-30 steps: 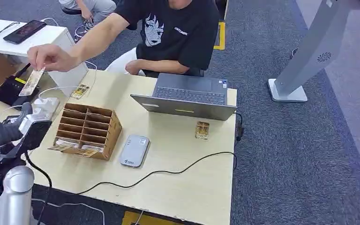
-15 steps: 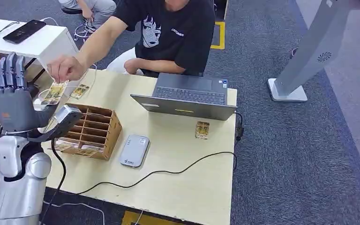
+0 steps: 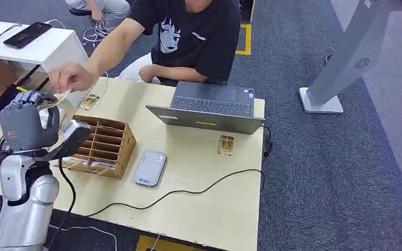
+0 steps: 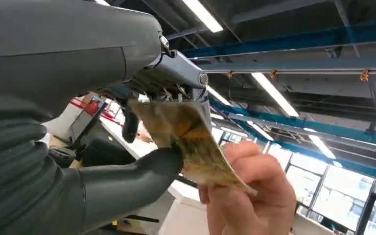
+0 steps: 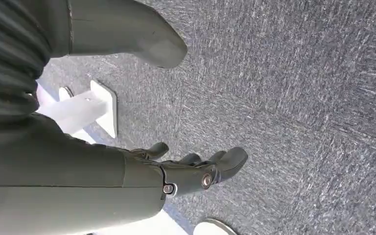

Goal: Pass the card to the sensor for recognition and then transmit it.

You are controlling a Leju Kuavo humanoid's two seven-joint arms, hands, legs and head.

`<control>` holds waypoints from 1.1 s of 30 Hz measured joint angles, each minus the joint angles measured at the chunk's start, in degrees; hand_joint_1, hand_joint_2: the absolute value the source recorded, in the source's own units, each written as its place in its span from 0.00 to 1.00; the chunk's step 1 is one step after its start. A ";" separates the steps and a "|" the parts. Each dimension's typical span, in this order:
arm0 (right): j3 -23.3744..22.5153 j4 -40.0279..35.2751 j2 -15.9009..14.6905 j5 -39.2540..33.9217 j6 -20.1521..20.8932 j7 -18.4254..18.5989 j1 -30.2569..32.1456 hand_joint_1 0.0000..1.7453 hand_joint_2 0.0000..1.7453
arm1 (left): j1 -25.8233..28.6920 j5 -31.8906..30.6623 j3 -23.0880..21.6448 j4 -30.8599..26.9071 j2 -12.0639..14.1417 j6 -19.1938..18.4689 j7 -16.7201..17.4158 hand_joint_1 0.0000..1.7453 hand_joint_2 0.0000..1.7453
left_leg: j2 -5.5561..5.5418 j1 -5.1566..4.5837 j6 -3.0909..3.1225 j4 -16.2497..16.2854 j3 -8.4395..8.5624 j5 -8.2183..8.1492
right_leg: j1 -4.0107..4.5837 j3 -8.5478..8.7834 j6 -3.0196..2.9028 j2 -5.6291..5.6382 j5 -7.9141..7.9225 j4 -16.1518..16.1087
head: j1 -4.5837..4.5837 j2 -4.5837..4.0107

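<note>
Two hands on one card (image 4: pixel 191 142): the left hand (image 3: pixel 29 123) pinches it between thumb and fingers (image 4: pixel 176 78) above the bench (image 3: pixel 199 198) corner, while a person's hand (image 3: pixel 72 77) holds its other end. Right hand (image 5: pixel 196 171) hangs over carpet, fingers apart, holding nothing.

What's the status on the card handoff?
Left hand grips card; person's hand on it too. Right hand hangs, holds nothing. Sensor unobstructed.
</note>
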 joint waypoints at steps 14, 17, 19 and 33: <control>0.00 0.07 -0.04 0.04 0.00 0.22 0.12 0.00 1.00 | 1.42 -0.02 -0.37 0.00 0.20 -1.68 -0.52 1.00 1.00 | 0.00 0.00 0.00 0.00 0.00 0.00 | 0.00 0.00 0.00 -0.01 0.00 0.00 | 0.00 0.00; 0.00 0.11 -0.04 0.07 0.04 0.20 0.11 0.00 1.00 | 1.79 -0.83 -1.71 -0.02 0.15 -2.34 -0.72 1.00 1.00 | -0.01 0.00 0.00 0.00 0.00 0.00 | 0.00 0.00 0.00 -0.02 0.00 0.00 | -0.02 0.02; 0.00 0.11 -0.04 0.07 0.04 0.17 0.11 0.00 1.00 | 1.97 -1.03 -2.49 -0.02 0.15 -2.45 -0.92 1.00 1.00 | -0.01 0.00 0.00 0.00 0.00 0.00 | 0.00 0.00 0.00 -0.01 0.00 0.00 | 0.00 0.00; 0.00 0.17 -0.04 0.09 0.22 -0.24 0.11 0.00 1.00 | 2.64 -2.36 -9.40 -0.52 -0.28 -10.23 -0.33 1.00 1.00 | -0.02 -0.01 0.00 0.01 0.00 0.00 | -0.01 0.00 0.00 -0.02 0.00 -0.01 | 0.00 0.00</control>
